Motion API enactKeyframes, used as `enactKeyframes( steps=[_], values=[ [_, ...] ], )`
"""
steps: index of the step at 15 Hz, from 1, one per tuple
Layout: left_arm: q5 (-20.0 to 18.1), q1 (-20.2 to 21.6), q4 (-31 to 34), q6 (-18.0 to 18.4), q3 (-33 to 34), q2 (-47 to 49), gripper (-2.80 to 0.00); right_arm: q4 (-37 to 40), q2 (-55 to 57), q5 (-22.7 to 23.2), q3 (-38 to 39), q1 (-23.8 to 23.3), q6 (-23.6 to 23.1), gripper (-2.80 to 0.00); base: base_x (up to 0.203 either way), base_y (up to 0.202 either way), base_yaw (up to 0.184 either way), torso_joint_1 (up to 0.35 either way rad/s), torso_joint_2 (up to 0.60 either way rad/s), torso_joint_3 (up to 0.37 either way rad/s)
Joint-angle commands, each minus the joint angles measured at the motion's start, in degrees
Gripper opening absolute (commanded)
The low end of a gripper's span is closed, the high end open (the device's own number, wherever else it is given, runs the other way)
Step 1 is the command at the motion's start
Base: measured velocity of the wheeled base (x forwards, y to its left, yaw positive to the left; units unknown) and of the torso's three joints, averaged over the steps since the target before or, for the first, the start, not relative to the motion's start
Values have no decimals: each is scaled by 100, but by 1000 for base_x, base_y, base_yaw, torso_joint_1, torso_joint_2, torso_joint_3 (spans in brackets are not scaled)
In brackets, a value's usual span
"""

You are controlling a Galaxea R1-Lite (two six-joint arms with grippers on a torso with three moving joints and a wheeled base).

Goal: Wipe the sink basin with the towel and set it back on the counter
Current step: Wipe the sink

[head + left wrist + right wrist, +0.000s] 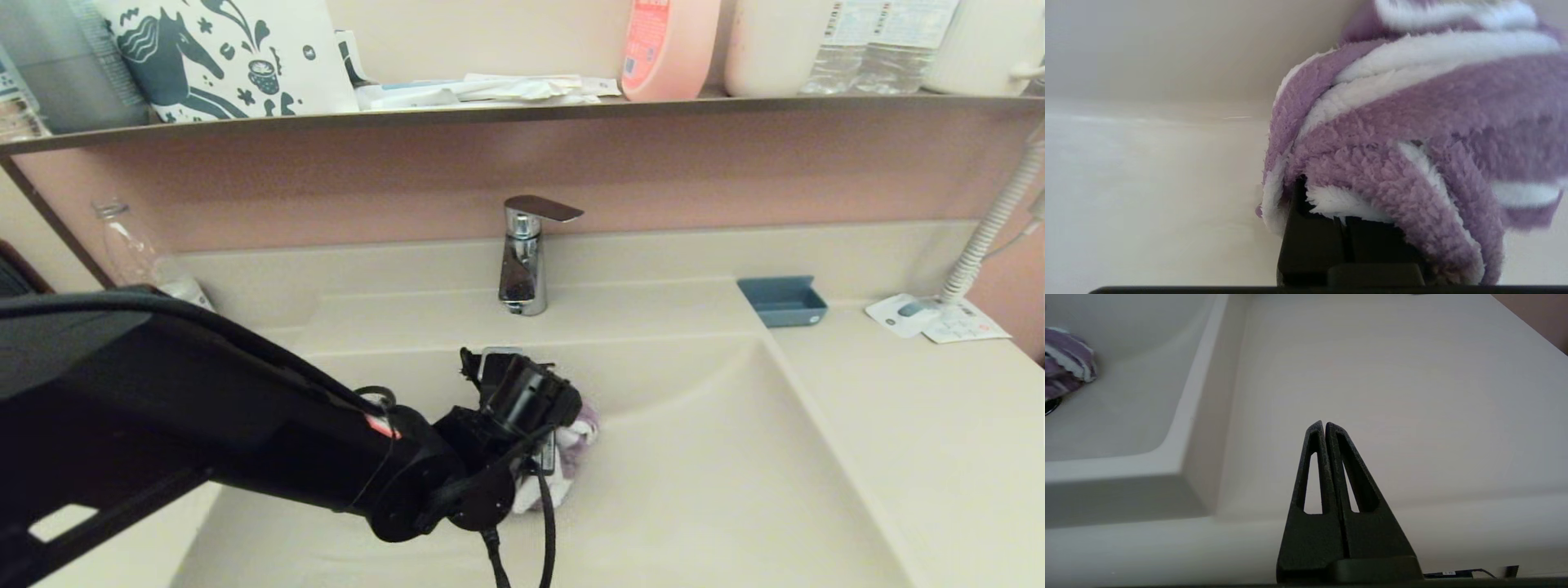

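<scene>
Left gripper (563, 453), frame centre, clenched on bunched purple-and-white striped terry towel (571, 445) in cream-beige sink basin (718, 490). Soft, light, floppy: you keep pinching bunch mid-fold. Right gripper (1324, 425) closed empty over counter (1392, 375).

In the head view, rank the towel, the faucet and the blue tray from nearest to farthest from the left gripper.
1. towel, bunched in the left gripper, down in the sink basin
2. faucet, on the ledge behind
3. blue tray, back right on the counter
</scene>
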Motion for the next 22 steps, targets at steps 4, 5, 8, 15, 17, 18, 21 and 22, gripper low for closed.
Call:
enactKeyframes(
  steps=[4,5,8,15,17,18,21,22],
  values=[
    [342,-738,325,-56,-723,338,-280,-2,7,-4,0,1,0,-280,0,0,0,0,0,0],
    [356,-901,668,-186,-929,304,-280,-2,7,1,0,1,0,-280,0,0,0,0,0,0],
    [293,-1242,2141,-861,-1544,257,-280,-2,7,5,0,1,0,-280,0,0,0,0,0,0],
    [-897,-1340,4635,-2076,-1448,-220,-280,-2,7,3,0,1,0,-280,0,0,0,0,0,0],
    [-982,-1146,4614,-2177,-1022,-412,-280,-2,7,-4,0,1,0,-280,0,0,0,0,0,0],
    [-994,-1061,4555,-2255,-783,-447,-280,-2,7,5,0,1,0,-280,0,0,0,0,0,0],
    [-993,-659,4130,-2233,125,-612,-280,-2,7,-2,0,1,0,-280,0,0,0,0,0,0],
    [-992,-478,4057,-2102,365,-668,-280,-2,7,4,0,1,0,-280,0,0,0,0,0,0]
  ],
)
